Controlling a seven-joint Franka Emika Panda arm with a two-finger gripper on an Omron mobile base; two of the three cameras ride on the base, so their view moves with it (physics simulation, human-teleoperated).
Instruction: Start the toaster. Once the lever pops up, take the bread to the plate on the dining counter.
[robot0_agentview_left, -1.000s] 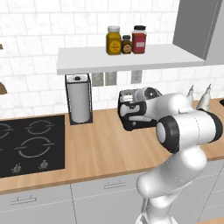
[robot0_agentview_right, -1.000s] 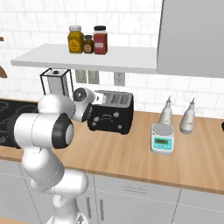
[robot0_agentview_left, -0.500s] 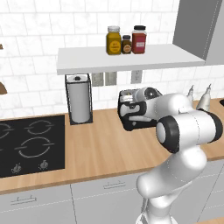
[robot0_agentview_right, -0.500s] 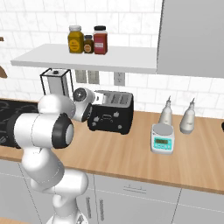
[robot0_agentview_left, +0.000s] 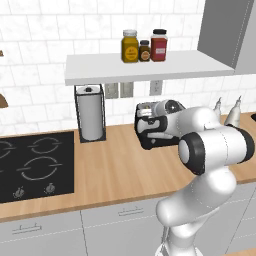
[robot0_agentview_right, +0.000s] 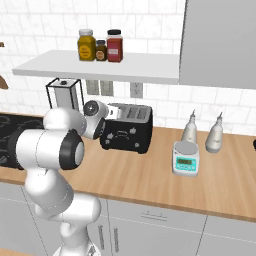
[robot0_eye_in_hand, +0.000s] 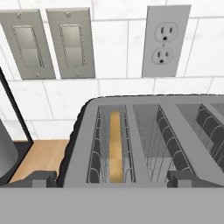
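Plainly, the biggest risk from this pose was a missed lever: the small black boxy four-slot toaster had its controls on the front face, while the hand sat over the top of the slots, looking down into them. If it pushed straight down from there, the open fingers could catch the metal rim or drop into a slot and strike the square slice of pale tan bread rather than starting the toaster. A sideways nudge could also slide the light toaster along the light-wood table toward the white tiled wall, since nothing braced it.

The hand was open, its two dark fingertips spread wide at the bottom of the hand view, holding nothing. One tip stood just outside the toaster's left edge and the other above the divider right of the second slot, so they straddled both left-hand slots.

The bread stood on edge, deep in the leftmost slot, directly ahead of the hand and between its fingertips, below them and apart from them. In both base views the toaster sat at the far side of the table, right of the paper towel holder and under the white wall shelf, with the arm's wrist against its left end.
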